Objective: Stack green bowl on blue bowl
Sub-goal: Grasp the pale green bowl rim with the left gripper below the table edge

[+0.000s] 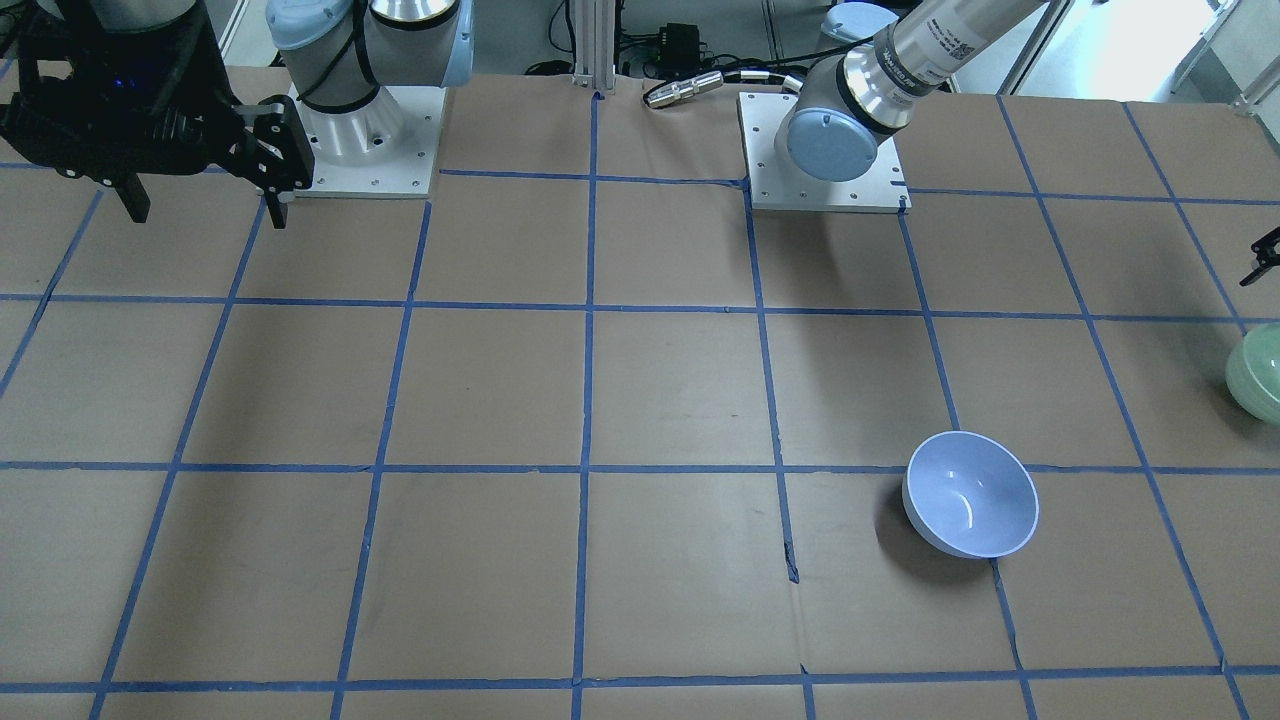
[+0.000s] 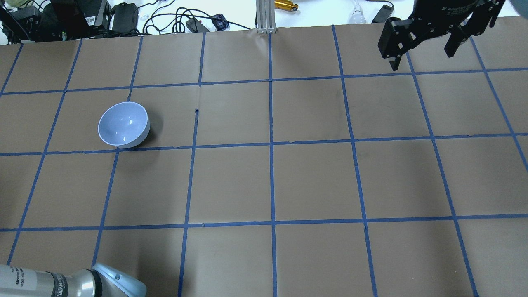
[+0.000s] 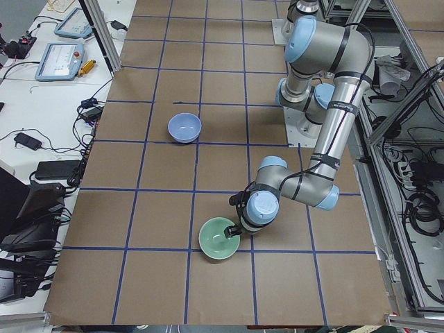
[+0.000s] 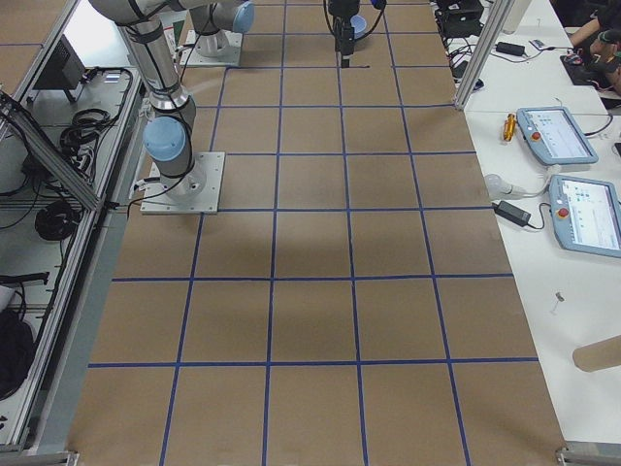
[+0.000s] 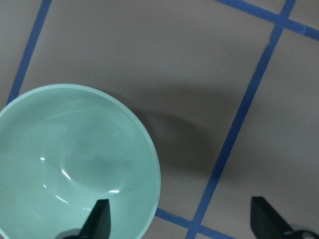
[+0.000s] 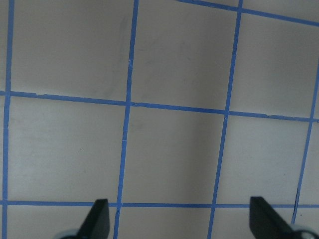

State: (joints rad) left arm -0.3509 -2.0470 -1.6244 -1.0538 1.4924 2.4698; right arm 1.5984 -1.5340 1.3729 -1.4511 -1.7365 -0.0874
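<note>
**Tool and Bowl Positions**

Front-facing view: The pale periwinkle-blue, glossy round bowl (image 1: 970, 493) stands upright at a line crossing of the blue tape grid (image 1: 590, 400) on the brown paper tabletop (image 1: 480, 400). The pale mint-green, glossy round bowl (image 1: 1258, 372) stands at the view's right edge, well apart from the blue bowl. The right tool (image 1: 205, 200) hangs near its arm's base, fingers spread wide, holding nothing.

Overhead view: The blue bowl (image 2: 123, 124) sits in the left half of the tabletop. The right tool (image 2: 423, 55) hangs over the far right part, wide open.

Exterior left view: The left tool (image 3: 236, 223) hovers at the green bowl (image 3: 219, 238), on the rim's side toward the robot.

Left wrist view: The left tool is fully spread and grips nothing. One fingertip (image 5: 98, 219) is over the green bowl's interior; the other (image 5: 266, 219) is over the tabletop, with the rim between them.

Right wrist view: The right tool's fingertips (image 6: 97, 216) stand wide apart above the taped tabletop.
</note>
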